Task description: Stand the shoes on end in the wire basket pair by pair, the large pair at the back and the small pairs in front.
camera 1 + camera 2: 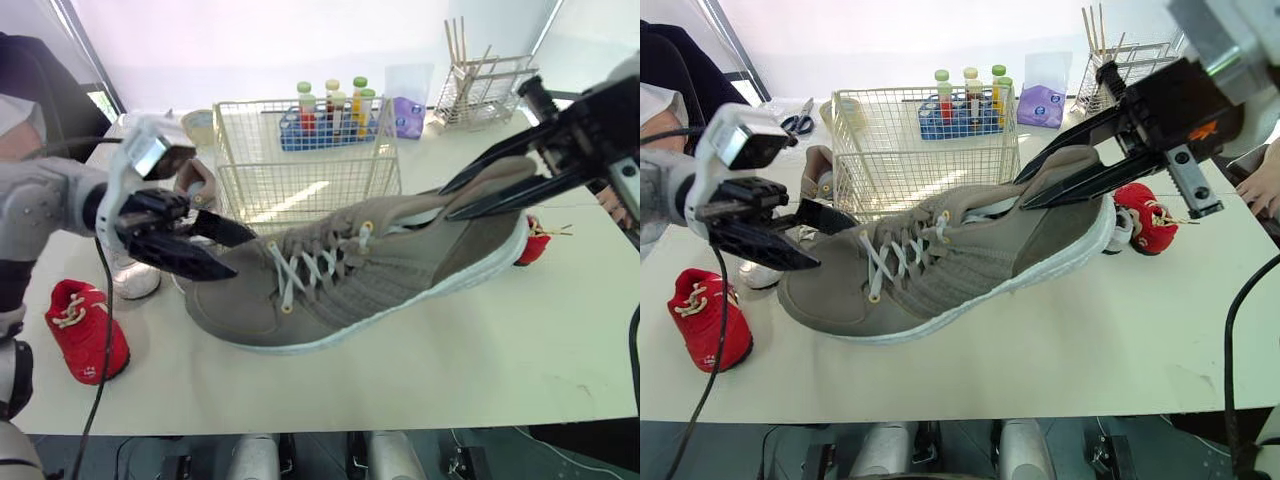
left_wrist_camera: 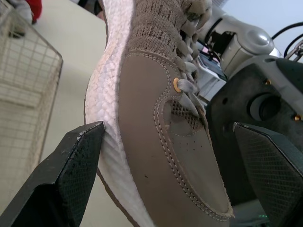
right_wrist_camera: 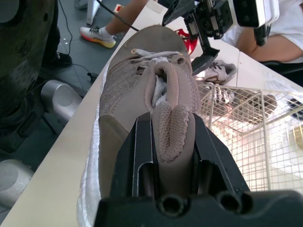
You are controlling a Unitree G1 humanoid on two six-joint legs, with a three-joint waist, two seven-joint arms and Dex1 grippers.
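Holding the large grey shoe (image 1: 360, 270) by the padded heel collar with the right gripper (image 1: 1023, 194), pinched tight on that rim, one finger on each outer side of it. Gripped there, in all likelihood, because a hold at the heel lets the toe swing down and so brings the shoe up on end.

Carried slanted, heel raised and toe lower but well clear of the table (image 1: 480, 380), stretched across the front of the wire basket (image 1: 300, 175) (just before it, not yet in it).

Waiting at the toe with the left gripper (image 1: 245, 256), spread wide and gripping nothing, one finger close against the white sole and the other out past the upper, so straddling the front end. Placed thus, it seems, to steady or take that end for the lift over the basket's wall, toward the back.

Left lying for later: a small red shoe (image 1: 85, 335) on the left of the table, a second red shoe (image 1: 532, 245) behind the heel, a small white shoe (image 1: 135, 280) near the left wrist.
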